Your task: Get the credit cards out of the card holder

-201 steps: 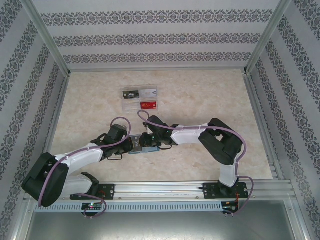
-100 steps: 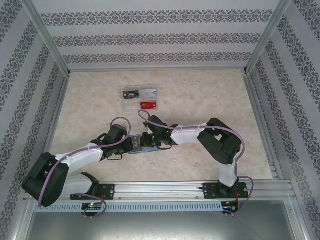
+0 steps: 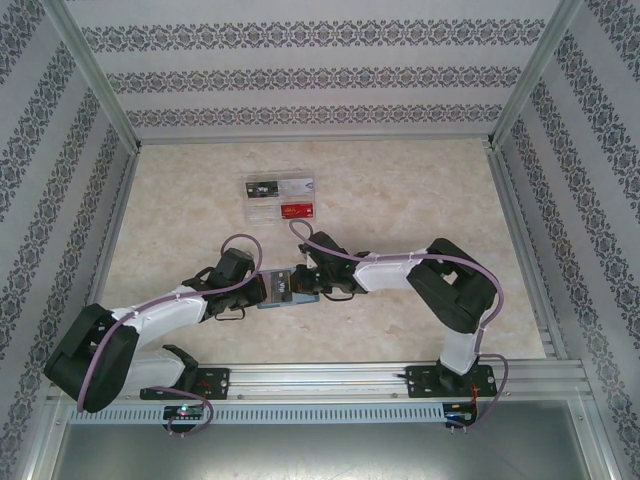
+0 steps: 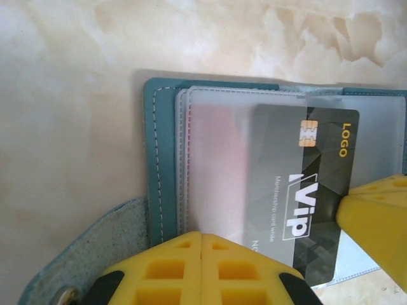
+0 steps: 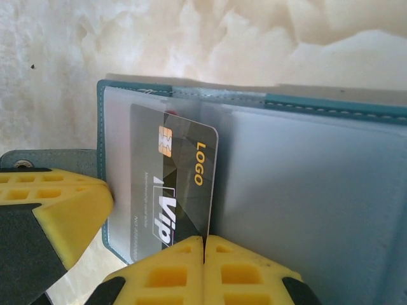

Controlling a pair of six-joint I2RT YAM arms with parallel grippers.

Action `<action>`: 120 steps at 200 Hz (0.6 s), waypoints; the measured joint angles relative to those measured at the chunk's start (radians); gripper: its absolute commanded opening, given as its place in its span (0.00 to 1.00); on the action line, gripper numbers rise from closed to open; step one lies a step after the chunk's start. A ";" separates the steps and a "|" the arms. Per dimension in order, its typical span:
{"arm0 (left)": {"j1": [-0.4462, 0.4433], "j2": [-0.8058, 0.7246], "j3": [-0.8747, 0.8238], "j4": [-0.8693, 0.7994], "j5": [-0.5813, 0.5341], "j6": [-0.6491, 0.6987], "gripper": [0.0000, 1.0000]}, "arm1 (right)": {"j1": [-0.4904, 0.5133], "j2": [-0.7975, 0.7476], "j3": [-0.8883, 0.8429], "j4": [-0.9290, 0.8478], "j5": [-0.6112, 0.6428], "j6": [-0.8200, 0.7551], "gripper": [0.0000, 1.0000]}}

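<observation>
The teal card holder [image 3: 271,302] lies open on the table between my two grippers, its clear sleeves [image 4: 216,165] facing up. A black VIP credit card [image 4: 305,190] sticks partway out of a sleeve. My right gripper [image 5: 205,240] is shut on the edge of this black card [image 5: 178,184]. My left gripper [image 4: 201,236] is shut, and its tips press down on the sleeve at the holder's [image 4: 152,159] edge. In the top view the left gripper [image 3: 264,290] and the right gripper [image 3: 304,286] meet over the holder. The rest of the sleeve's contents is a blurred pinkish shape.
A clear plastic tray [image 3: 281,198] holding black, silver and red cards sits farther back on the marble-patterned table. The holder's strap with its snap [image 4: 76,254] lies flat at the near left. Patterned walls enclose the table on three sides.
The right gripper has closed on the black card and shifted slightly right, drawing the card partly out of its sleeve. The left arm has stayed put.
</observation>
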 measured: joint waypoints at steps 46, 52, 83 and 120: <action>0.000 0.000 0.002 0.000 0.000 0.000 0.00 | -0.031 -0.080 -0.053 -0.018 0.008 -0.005 0.00; 0.000 0.000 0.002 -0.001 0.000 0.000 0.00 | -0.035 -0.093 -0.058 -0.024 0.010 -0.008 0.00; 0.000 -0.004 0.002 -0.005 0.000 0.001 0.00 | -0.065 -0.175 -0.083 -0.049 0.018 -0.035 0.00; 0.000 -0.031 0.002 -0.032 0.001 0.005 0.00 | -0.098 -0.278 -0.088 -0.130 0.025 -0.127 0.00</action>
